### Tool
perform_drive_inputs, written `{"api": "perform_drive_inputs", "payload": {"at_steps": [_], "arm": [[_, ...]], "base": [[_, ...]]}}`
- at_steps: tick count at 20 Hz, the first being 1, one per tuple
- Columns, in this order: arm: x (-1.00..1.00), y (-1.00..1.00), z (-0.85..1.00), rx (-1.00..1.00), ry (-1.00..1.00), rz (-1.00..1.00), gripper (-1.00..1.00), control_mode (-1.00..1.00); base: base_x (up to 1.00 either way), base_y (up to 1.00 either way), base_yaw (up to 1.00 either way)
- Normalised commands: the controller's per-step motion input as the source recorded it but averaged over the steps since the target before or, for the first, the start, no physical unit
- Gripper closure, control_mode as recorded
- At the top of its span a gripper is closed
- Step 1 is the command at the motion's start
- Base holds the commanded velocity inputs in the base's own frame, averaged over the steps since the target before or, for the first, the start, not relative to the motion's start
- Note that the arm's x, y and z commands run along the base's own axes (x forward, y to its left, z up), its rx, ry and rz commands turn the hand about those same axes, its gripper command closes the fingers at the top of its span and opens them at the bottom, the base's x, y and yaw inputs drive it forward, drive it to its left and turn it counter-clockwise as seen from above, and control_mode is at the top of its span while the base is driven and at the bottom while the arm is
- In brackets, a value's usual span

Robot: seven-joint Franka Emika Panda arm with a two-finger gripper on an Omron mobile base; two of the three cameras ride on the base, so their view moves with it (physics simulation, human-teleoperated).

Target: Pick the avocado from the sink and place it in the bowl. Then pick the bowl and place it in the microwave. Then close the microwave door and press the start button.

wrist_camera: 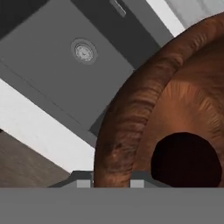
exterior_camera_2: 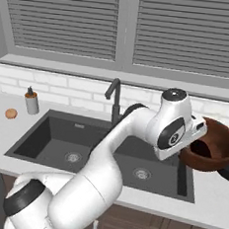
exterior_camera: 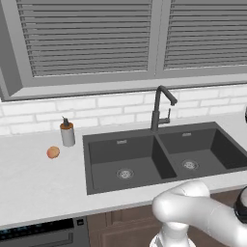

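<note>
While the bowl (wrist_camera: 131,127) is gripped by its rim in the narrowed end effector (wrist_camera: 111,183), raised right of the sink (exterior_camera_2: 59,141), the avocado (wrist_camera: 186,159) is seen inside it.

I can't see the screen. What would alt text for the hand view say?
Close-up of a reddish-brown wooden bowl whose rim sits in the gripper, with a near-black avocado lying inside. Beyond the rim are a dark grey sink basin with a round steel drain and a strip of pale counter.
</note>
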Motion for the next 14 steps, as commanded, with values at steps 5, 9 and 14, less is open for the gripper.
{"api": "perform_drive_inputs", "payload": {"at_steps": [5,9,14], "arm": [[-0.35,0.93,0.88,-0.01,0.0,0.51,1.0,-1.0],[-0.11,0.98,0.67,0.0,0.01,0.47,1.0,-1.0],[-0.04,1.0,0.53,0.0,0.01,0.34,1.0,-1.0]], "base": [[0.0,0.0,0.0],[0.0,0.0,0.0],[0.0,0.0,0.0]]}}
